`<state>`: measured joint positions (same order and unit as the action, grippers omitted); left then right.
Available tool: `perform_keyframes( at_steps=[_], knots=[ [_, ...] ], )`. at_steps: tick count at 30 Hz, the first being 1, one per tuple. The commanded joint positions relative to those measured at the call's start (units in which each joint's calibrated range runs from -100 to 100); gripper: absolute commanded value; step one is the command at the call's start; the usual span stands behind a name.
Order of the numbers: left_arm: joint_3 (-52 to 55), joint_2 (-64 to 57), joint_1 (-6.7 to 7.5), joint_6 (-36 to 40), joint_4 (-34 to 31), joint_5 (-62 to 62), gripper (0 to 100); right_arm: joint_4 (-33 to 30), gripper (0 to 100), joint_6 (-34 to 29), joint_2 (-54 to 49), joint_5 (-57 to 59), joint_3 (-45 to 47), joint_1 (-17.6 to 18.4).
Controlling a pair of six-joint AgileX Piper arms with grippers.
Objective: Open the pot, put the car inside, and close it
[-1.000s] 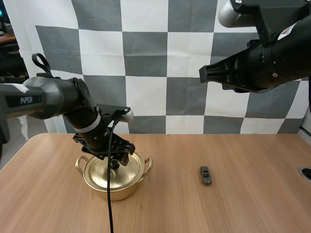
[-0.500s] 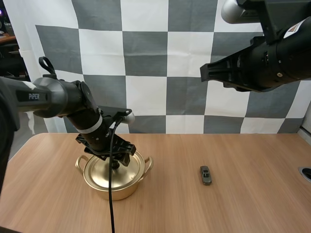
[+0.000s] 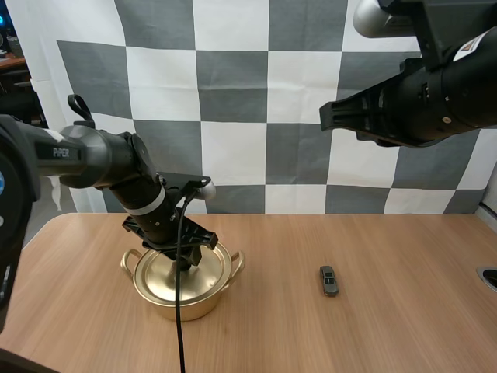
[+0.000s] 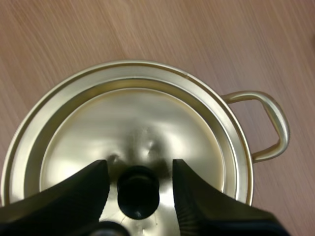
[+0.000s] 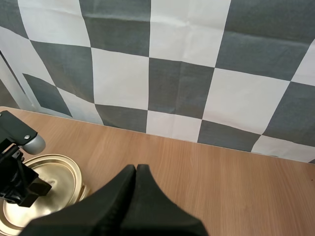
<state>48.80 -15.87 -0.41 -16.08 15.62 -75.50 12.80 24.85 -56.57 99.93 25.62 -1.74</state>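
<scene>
Lid knob (image 4: 138, 191) sits between the spread fingers (image 4: 78, 191) of the left end effector (image 4: 139, 165); right end effector (image 5: 135, 169) hangs closed and empty.

The left arm (image 3: 101, 159) carries white "PiPER" lettering

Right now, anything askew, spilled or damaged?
Nothing stands out. The gold metal lid sits level on its pot, the open left gripper straddles the black knob, the small dark toy car lies apart.

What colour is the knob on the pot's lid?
Black: the knob shows best in the left wrist view, against the golden lid.
</scene>
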Motion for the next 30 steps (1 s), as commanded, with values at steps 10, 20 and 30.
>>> perform_keyframes(
  at_steps=[10,20,30],
  knots=[
    [0.04,0.08,0.01,0.69,0.02,0.13,0,0.24,0,0.09,0.04,0.07,-0.02,0.01],
    [-0.14,0.08,0.01,0.69,0.02,0.13,0,0.24,0,0.09,0.04,0.07,-0.02,0.01],
    [-4.53,0.08,0.01,0.69,0.66,-5.35,0,0.24,0,0.09,0.04,0.07,-0.02,0.01]
  ],
)
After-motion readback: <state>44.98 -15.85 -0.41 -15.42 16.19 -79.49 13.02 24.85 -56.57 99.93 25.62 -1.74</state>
